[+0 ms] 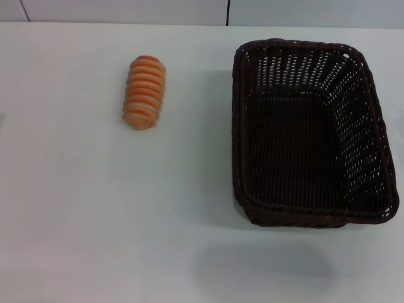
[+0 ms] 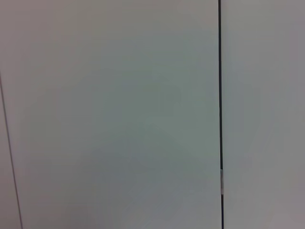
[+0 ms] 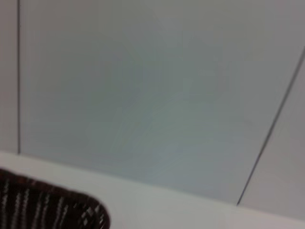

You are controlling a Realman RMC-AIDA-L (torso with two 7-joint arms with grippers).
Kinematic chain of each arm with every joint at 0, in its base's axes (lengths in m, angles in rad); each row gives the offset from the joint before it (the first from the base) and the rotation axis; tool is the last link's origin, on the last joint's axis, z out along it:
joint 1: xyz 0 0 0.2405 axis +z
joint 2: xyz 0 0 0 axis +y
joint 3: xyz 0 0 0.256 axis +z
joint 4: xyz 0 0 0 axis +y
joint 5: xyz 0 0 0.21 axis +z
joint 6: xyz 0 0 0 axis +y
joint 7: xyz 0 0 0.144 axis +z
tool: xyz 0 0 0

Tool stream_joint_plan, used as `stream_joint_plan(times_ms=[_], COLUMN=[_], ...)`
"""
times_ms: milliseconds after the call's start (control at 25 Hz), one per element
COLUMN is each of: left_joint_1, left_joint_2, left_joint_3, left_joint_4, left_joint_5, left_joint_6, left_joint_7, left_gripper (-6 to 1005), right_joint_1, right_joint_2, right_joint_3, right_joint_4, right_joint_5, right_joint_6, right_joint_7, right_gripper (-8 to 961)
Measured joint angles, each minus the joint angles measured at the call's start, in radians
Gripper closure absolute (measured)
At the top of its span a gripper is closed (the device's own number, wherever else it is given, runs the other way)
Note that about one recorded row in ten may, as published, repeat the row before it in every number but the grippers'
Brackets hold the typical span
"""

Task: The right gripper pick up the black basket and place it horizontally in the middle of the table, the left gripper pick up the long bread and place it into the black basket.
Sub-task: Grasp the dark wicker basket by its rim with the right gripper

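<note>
Across the head view spreads the table, white and flat, and on its right half sits the black basket, upright with its open mouth up and its long sides running away from the robot, nothing inside it; the right wrist view catches only one corner of its woven rim against the table edge and a pale panelled wall. On the left half, well apart from the basket, lies the long bread, its length also running away from the robot. Neither the left gripper nor the right gripper shows in any view, so how far their jaws stand open cannot be told.
</note>
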Motion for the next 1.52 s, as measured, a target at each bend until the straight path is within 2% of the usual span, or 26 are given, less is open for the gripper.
stream_joint_plan(times_ms=[160, 600, 800, 1000, 1120, 1320, 1520], left_joint_1=[0.001, -0.015, -0.018, -0.029, -0.034, -0.038, -0.048], left_joint_2=[0.0, 0.0, 0.001, 0.003, 0.003, 0.003, 0.005], left_joint_3=[0.0, 0.001, 0.001, 0.001, -0.001, -0.012, -0.015], left_joint_4=[-0.004, -0.057, -0.056, -0.066, -0.07, -0.076, -0.09], left_joint_5=[0.0, 0.0, 0.0, 0.0, 0.0, 0.0, 0.0], left_joint_6=[0.0, -0.001, -0.002, -0.001, 0.011, 0.043, 0.058], left_joint_7=[0.0, 0.002, 0.005, 0.007, 0.007, 0.007, 0.007], left_gripper=[184, 185, 185, 185, 185, 186, 187], right_joint_1=[0.139, 0.397, 0.554, 0.689, 0.717, 0.726, 0.729], right_joint_2=[-0.001, -0.004, -0.006, -0.008, -0.009, -0.001, -0.003], right_joint_3=[0.057, 0.199, 0.268, 0.331, 0.334, 0.323, 0.262], right_joint_4=[0.0, -0.006, -0.012, -0.017, -0.03, -0.089, -0.113], right_joint_5=[0.0, -0.001, -0.005, -0.008, -0.008, -0.009, -0.009], right_joint_6=[0.209, 0.571, 0.789, 0.952, 0.968, 0.968, 0.96], right_joint_7=[0.005, 0.022, 0.027, 0.049, 0.075, 0.12, 0.197], right_gripper=[269, 273, 273, 273, 274, 274, 274])
